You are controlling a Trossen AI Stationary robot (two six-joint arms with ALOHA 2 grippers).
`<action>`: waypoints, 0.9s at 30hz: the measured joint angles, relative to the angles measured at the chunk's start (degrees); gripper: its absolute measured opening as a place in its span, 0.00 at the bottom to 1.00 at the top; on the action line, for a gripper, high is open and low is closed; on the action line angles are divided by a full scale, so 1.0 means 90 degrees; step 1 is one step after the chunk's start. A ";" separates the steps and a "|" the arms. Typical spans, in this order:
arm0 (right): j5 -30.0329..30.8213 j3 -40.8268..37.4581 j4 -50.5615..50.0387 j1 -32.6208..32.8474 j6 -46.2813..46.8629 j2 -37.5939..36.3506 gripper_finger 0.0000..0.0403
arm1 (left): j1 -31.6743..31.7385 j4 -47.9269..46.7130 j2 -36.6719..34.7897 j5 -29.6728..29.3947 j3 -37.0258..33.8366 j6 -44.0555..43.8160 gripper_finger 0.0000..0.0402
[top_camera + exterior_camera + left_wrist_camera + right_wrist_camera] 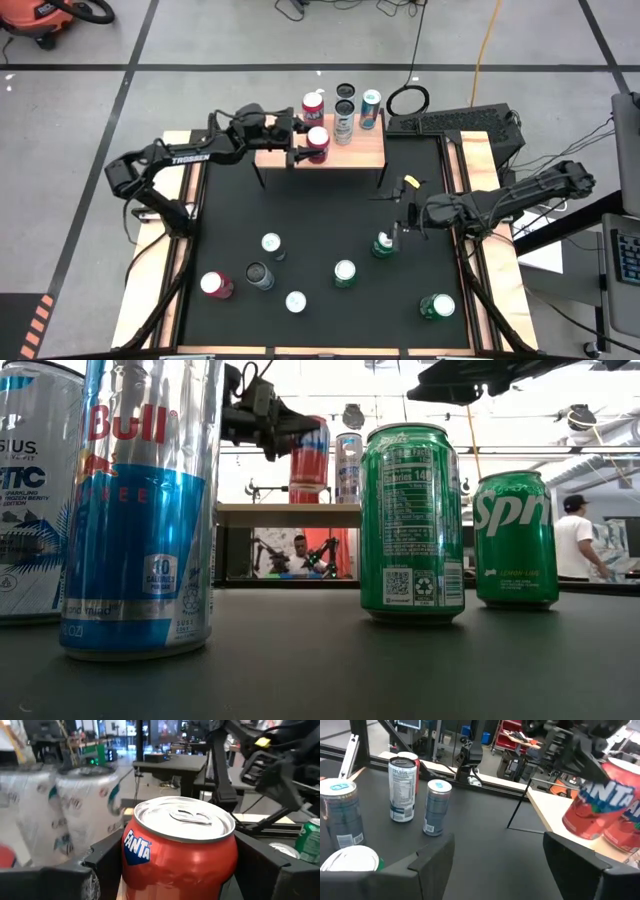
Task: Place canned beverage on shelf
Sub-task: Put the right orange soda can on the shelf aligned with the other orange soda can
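The shelf (362, 152), a light-wood board on thin black legs, stands at the table's far middle. Three cans stand along its far edge: a red one (313, 104), a dark-topped one (345, 112) and a teal one (370, 108). My left gripper (305, 143) reaches in over the shelf's left part, shut on a red Fanta can (177, 845). My right gripper (398, 228) hovers open at the table's right middle, beside a green can (383, 243), with nothing between its fingers (570, 850). My left gripper pinches the Fanta can's round side wall (132, 870) between its two fingers, below the rim. The fingers lie level and come from the table's left side. The can stands about upright over the shelf board (290, 512); whether its base touches the board I cannot tell.
Several loose cans stand on the black table's near half, among them a silver one (271, 243), a red one (215, 285) and green ones (345, 272) (437, 306). In the low view a tall Red Bull can (140, 510) stands closest. A person (575, 540) is beyond the table.
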 joint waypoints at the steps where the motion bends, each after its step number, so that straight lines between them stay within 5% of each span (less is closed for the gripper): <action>1: -0.0037 0.0000 -0.0014 0.0000 0.0000 0.0005 0.70 | 0.0029 0.0005 0.0049 -0.0006 0.0000 -0.0049 0.72; 27: -0.0456 0.0005 0.0534 -0.0061 0.0131 0.0573 0.70 | 0.0223 -0.0051 0.0311 -0.0202 0.0005 -0.0041 0.72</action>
